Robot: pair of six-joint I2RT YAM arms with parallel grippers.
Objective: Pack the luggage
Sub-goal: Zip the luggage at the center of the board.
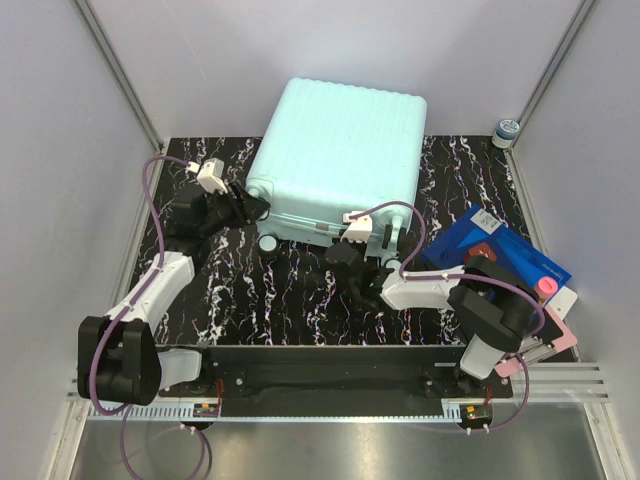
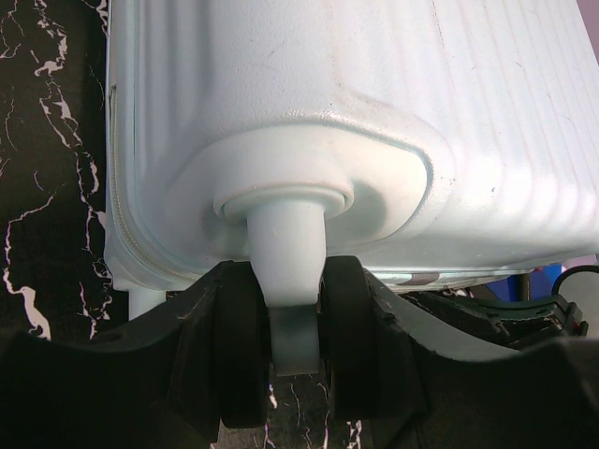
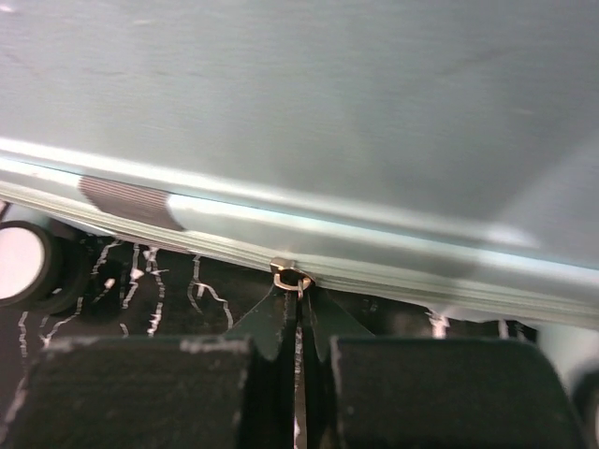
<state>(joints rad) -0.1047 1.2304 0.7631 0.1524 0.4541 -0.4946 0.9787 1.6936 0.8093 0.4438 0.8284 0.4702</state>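
In the left wrist view the luggage [image 2: 374, 112] runs off the top and right edges. Its wheel [image 2: 285, 253] is half hidden between the fingers of the left claw [image 2: 292, 351]. In the right wrist view the shell is blurred. The zip pull [image 3: 292, 277] disappears between the pressed-together pads of the right claw [image 3: 298, 383], and a second wheel [image 3: 23, 264] is cut by the left edge. From above, the right arm [image 1: 480, 305] covers part of the blue box [image 1: 510, 252].

One luggage [image 1: 340, 150] is counted. Two grippers are seen at it: a left gripper [image 2: 295, 348] and a right gripper [image 3: 299, 323]. Right of the luggage, one blue box [image 1: 525, 262] and one small round container [image 1: 507, 130] are counted.
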